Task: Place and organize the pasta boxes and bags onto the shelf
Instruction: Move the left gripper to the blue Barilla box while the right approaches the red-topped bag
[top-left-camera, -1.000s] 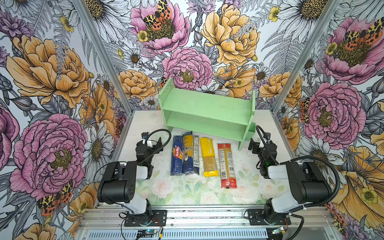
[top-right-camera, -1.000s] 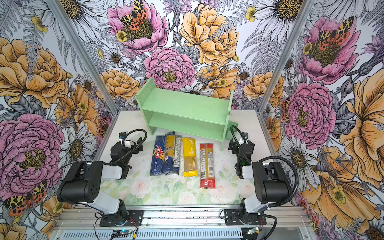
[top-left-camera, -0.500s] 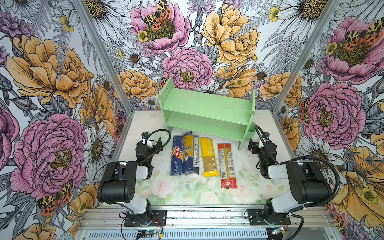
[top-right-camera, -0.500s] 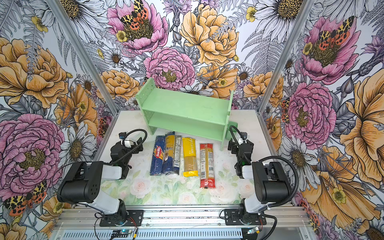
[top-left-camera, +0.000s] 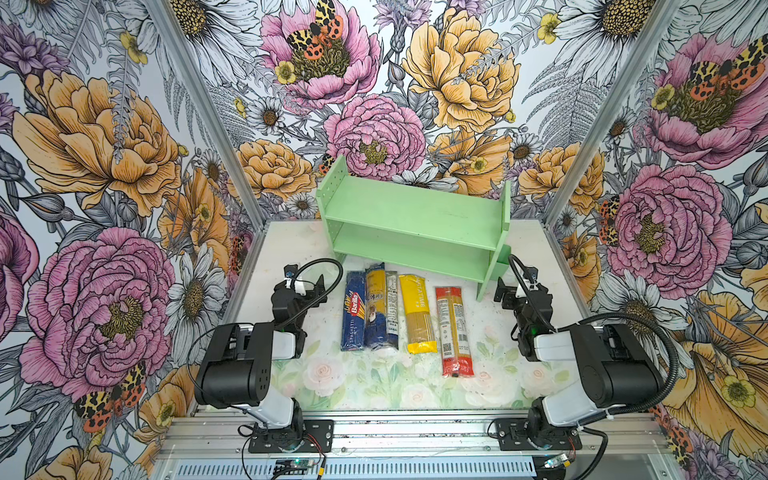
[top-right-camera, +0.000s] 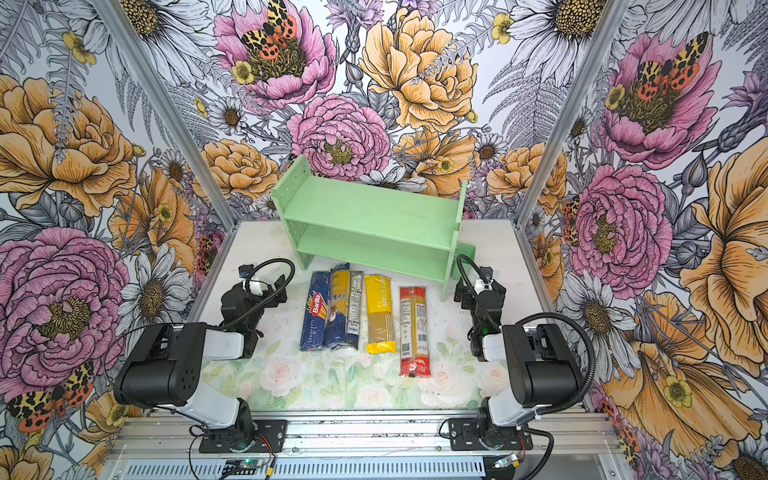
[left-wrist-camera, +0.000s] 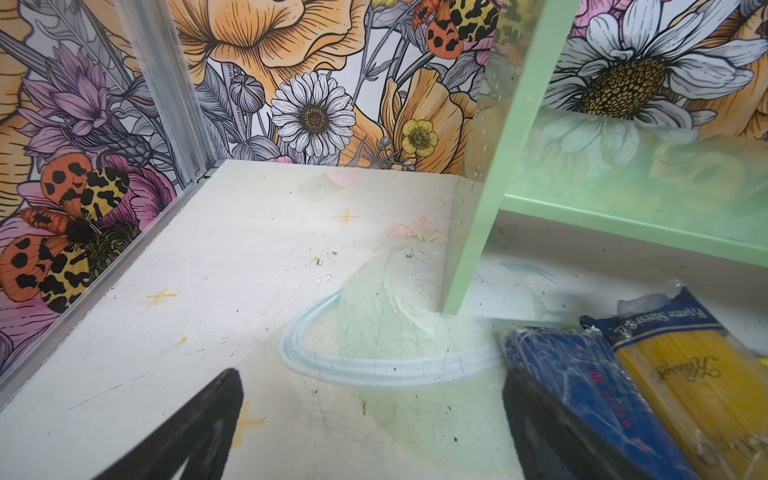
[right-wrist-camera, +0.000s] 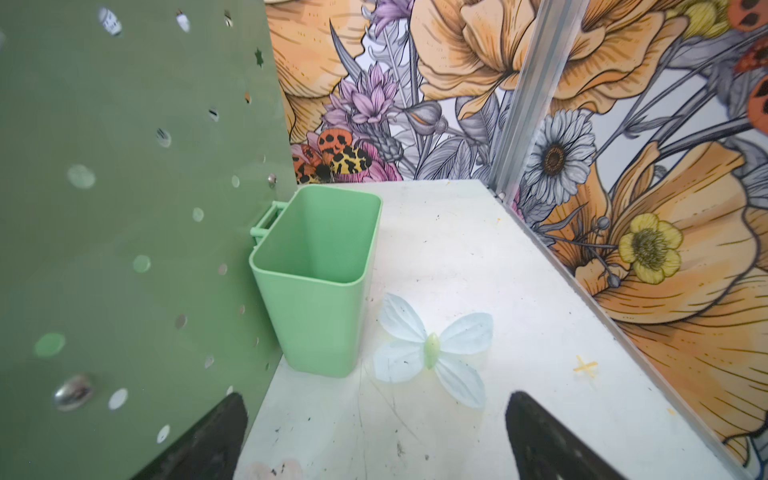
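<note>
Along the rear edge of the worktop (top-left-camera: 282, 241) the shelf (top-left-camera: 415, 216) is set with both tiers bare; the packs are laid side by side just in front of it at mid-worktop: Barilla box (top-left-camera: 353, 316), navy-ended bags (top-left-camera: 376, 309), yellow bag (top-left-camera: 417, 311), red-ended bag (top-left-camera: 453, 330). Each pack is judged light, long and brittle inside, the film bags slippery and prone to sag, so a hold across the width at mid-length is advised. Both arms are folded low by the side edges, left gripper (left-wrist-camera: 374, 419) and right gripper (right-wrist-camera: 374, 436) spread wide, nothing held.
</note>
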